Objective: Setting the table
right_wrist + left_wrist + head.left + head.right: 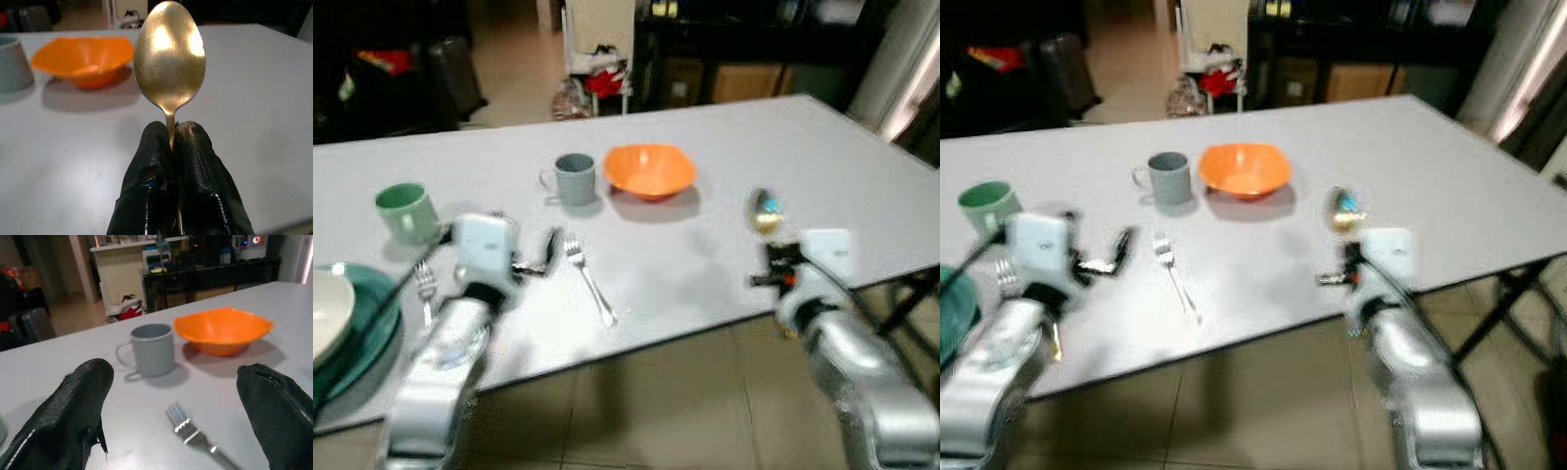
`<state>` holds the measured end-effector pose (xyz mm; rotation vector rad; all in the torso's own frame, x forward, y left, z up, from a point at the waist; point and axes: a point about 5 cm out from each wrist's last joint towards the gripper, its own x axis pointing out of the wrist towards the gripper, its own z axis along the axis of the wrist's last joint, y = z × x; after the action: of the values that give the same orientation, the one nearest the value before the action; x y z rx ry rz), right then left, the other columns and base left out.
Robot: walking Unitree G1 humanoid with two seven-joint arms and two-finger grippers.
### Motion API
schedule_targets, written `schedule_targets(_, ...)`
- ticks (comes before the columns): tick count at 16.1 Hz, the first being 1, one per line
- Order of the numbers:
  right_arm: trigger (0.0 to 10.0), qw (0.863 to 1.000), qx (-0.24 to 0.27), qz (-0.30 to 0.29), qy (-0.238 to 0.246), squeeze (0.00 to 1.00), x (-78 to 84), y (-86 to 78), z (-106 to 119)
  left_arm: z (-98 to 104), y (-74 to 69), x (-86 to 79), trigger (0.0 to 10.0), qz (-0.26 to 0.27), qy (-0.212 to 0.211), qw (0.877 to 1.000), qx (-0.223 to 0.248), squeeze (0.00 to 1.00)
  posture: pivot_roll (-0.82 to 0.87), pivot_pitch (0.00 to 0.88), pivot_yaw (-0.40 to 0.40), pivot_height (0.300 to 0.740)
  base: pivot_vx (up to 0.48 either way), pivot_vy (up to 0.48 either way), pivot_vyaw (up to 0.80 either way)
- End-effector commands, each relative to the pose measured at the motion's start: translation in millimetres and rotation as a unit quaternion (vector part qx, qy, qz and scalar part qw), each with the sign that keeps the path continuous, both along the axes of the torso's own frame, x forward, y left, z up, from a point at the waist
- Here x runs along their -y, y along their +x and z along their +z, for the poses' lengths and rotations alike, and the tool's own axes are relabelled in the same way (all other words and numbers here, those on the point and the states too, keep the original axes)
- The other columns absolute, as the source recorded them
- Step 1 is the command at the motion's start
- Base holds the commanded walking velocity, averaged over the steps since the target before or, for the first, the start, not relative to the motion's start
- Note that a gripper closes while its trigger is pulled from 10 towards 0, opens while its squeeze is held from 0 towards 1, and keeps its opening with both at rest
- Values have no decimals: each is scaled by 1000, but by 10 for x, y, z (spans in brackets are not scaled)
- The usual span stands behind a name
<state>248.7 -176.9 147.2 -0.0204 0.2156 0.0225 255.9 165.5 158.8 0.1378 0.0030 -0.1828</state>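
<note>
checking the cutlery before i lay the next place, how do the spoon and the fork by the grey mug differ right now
The spoon is pinched by its handle in the shut right gripper, bowl up above the table; the fork lies flat on the table, untouched, before the open left gripper. The spoon looks golden; the fork silvery. The spoon sits right of the orange bowl, the fork left of it. Both are metal cutlery.

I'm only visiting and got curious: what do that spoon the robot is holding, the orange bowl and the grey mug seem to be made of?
The spoon looks like metal with a golden, polished finish: it mirrors light patches. The orange bowl seems plastic or melamine, matte and evenly coloured, though glazed ceramic is possible. The grey mug looks like enamelled metal or ceramic, with a thin paler rim. The right gripper pinches the spoon's handle.
</note>
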Motion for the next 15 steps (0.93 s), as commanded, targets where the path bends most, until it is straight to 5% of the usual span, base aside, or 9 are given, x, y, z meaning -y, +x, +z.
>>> schedule_targets(1, 10000, 1000, 10, 10, 10, 0, -57, 10, 52, 30, 1, -77, 10000, 12, 9, 1000, 4, 0, -107, 0, -9, 740, 334, 0, -800)
schedule_targets(5, 10000, 1000, 17, 11, 2, 0, -47, 25, 73, 27, 4, -79, 10000, 10, 12, 1000, 4, 0, -110, 0, -8, 740, 329, 0, -759)
schedule_targets(11, 10000, 1000, 12, 19, -5, 0, -62, 47, 54, 12, 1, -103, 10000, 24, 22, 999, 2, 0, -106, 5, -11, 740, 51, 0, 0)
schedule_targets(15, 10000, 997, -35, 52, -38, 0, -40, 121, -29, 15, 1, -122, 10000, 25, 25, 999, 3, 0, -104, 4, -14, 740, 0, 0, 0)
